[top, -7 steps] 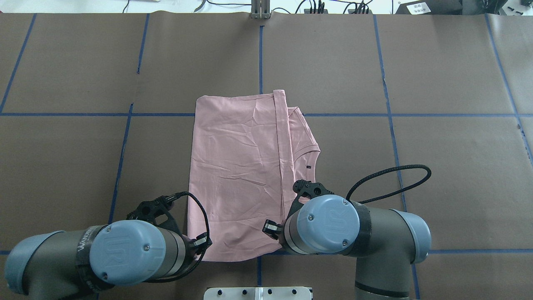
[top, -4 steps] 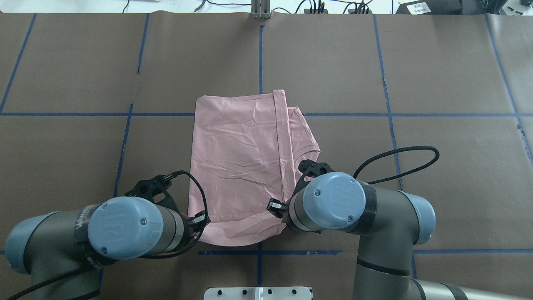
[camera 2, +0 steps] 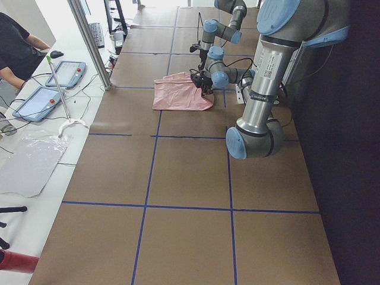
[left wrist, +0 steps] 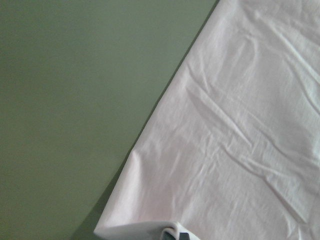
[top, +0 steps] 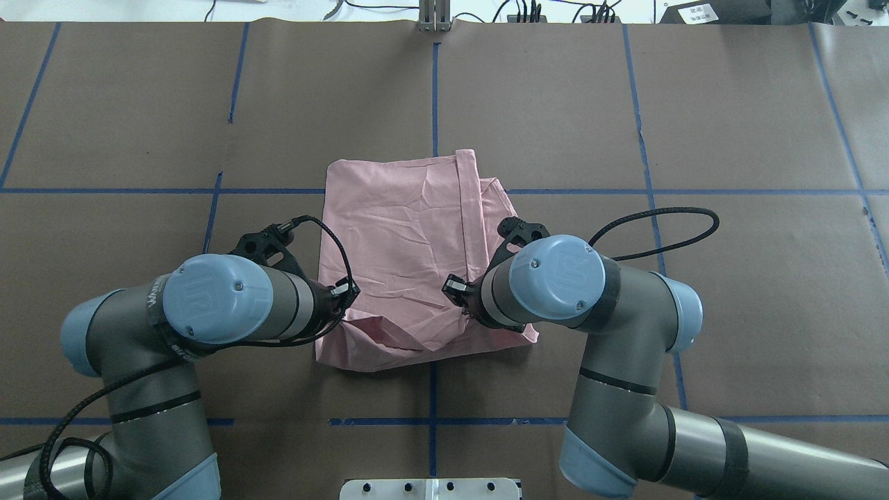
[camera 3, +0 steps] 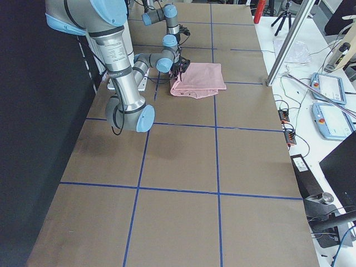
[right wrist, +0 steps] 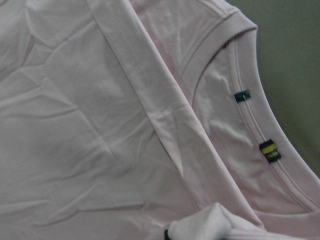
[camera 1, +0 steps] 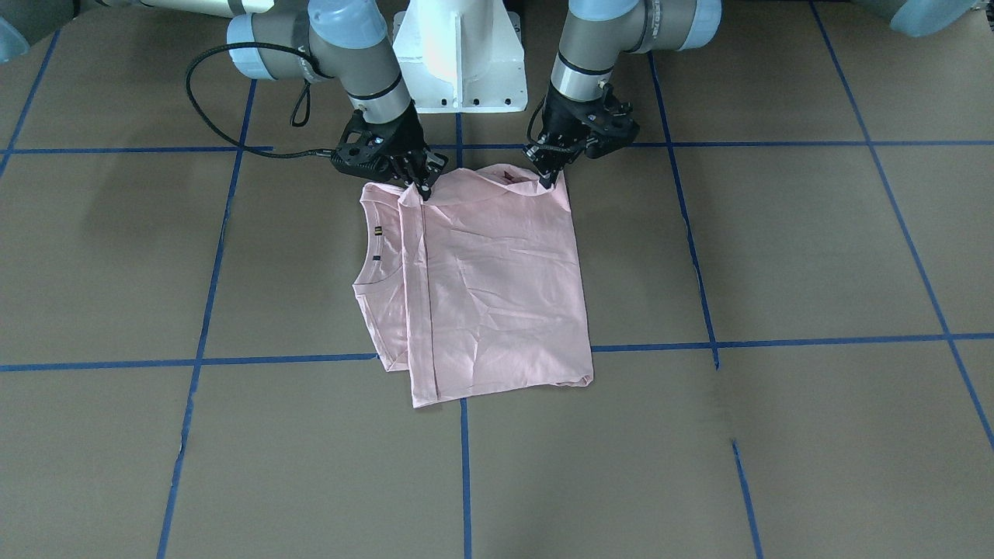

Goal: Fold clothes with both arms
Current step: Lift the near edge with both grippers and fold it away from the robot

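The light pink T-shirt (camera 1: 497, 287) lies folded lengthwise mid-table, plain side up, its ribbed collar (camera 1: 378, 268) showing at the side. The edge nearest the robot is lifted off the table. My left gripper (camera 1: 550, 183) is shut on one corner of that raised edge, and my right gripper (camera 1: 425, 192) is shut on the other. In the overhead view the shirt (top: 403, 222) doubles over itself between the two wrists, which hide the fingertips. The right wrist view shows the collar (right wrist: 240, 115) with small tags. The left wrist view shows the shirt's side edge (left wrist: 165, 110).
Brown paper with blue tape lines (top: 434, 90) covers the table. The white pedestal base (camera 1: 462, 62) stands just behind the shirt. A metal post (top: 434, 17) and cables sit at the far edge. A seated person (camera 2: 18, 47) and tablets (camera 2: 65, 74) are beyond the table's side.
Both arms have moved away from the robot's base, carrying the shirt's near edge forward over the rest. The right arm's cable loop shifted with it.
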